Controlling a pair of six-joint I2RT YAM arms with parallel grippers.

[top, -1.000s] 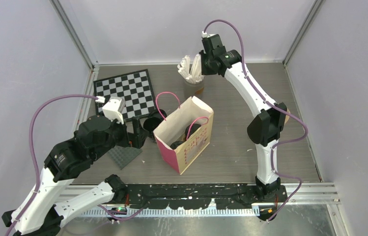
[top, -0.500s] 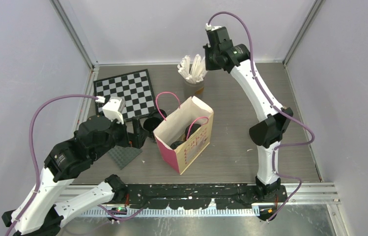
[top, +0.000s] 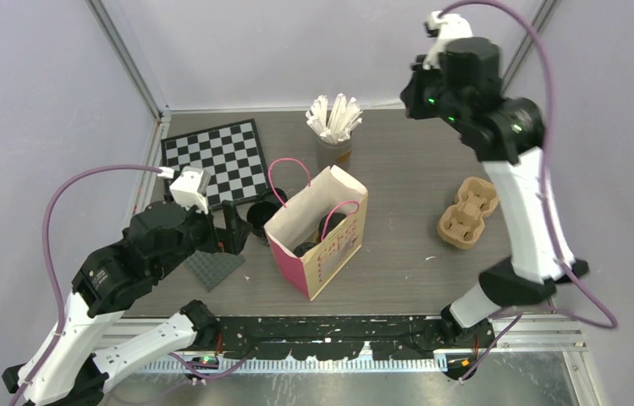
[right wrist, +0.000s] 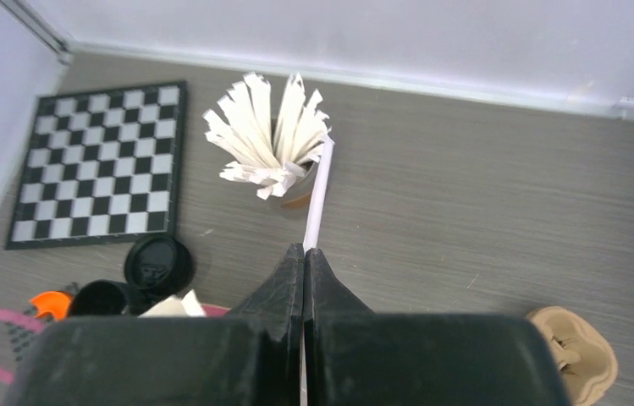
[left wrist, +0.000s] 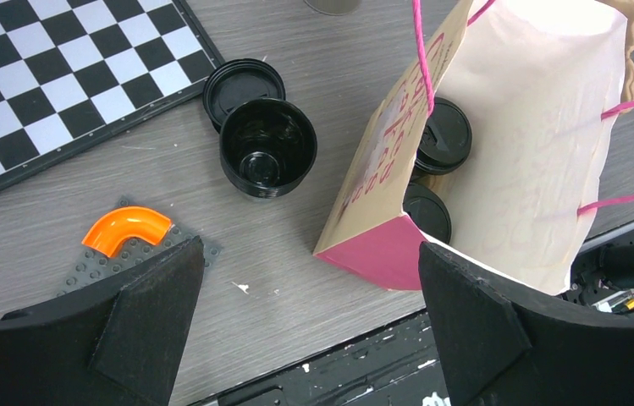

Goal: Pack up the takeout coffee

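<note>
Two lidded black coffee cups (left wrist: 442, 135) (left wrist: 427, 211) stand inside the open pink paper bag (top: 317, 245), which also shows in the left wrist view (left wrist: 542, 127). A third black cup (left wrist: 267, 148) stands open and lidless left of the bag, its black lid (left wrist: 244, 83) lying beside it. My left gripper (left wrist: 309, 254) is open and empty, hovering above the table near the bag's near corner. My right gripper (right wrist: 305, 250) is shut on a white wrapped stick (right wrist: 319, 190) and is held high above the back of the table.
A grey cup of white wrapped sticks (top: 334, 127) stands at the back centre. A chessboard (top: 216, 156) lies at the back left. A brown pulp carrier (top: 468, 207) lies to the right. A grey baseplate with an orange curved piece (left wrist: 127, 230) sits near my left gripper.
My right arm has risen up and to the right, away from the stick cup, with one white stick in its jaws. The carrier is now uncovered. The left arm has barely moved.
</note>
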